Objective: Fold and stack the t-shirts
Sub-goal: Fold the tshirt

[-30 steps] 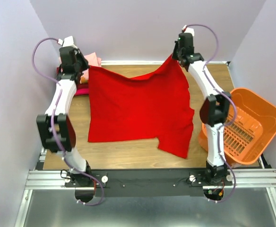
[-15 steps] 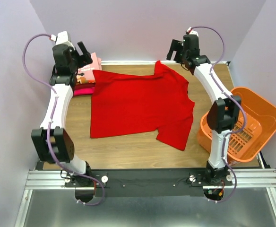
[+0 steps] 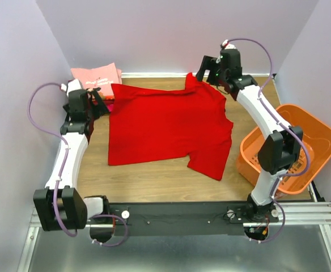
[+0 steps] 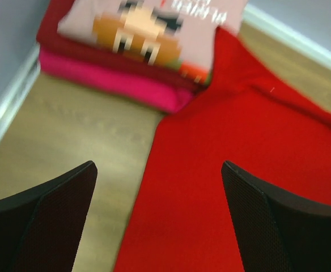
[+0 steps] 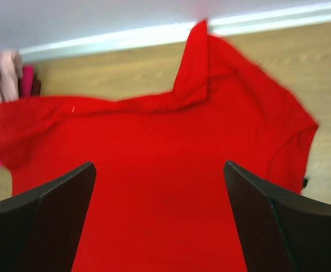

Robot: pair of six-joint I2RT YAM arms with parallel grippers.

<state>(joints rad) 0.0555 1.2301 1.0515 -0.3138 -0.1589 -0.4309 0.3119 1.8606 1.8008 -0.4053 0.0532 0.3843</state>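
One orange basket (image 3: pixel 310 133) near right, only the overhead view catches it. One red tee (image 3: pixel 165 127) lies flat; left gripper (image 3: pixel 99 97) and right gripper (image 3: pixel 206 67) gape wide, empty, by its far corners. Left wrist cam shows three folded tees (image 3: pixel 97 75) stacked: pink print (image 4: pixel 148 22), dark red (image 4: pixel 49 39), magenta (image 4: pixel 109 79).

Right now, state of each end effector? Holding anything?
Left end effector: open, holding nothing, above the edge of the red t-shirt.
Right end effector: open, holding nothing, above the same shirt.
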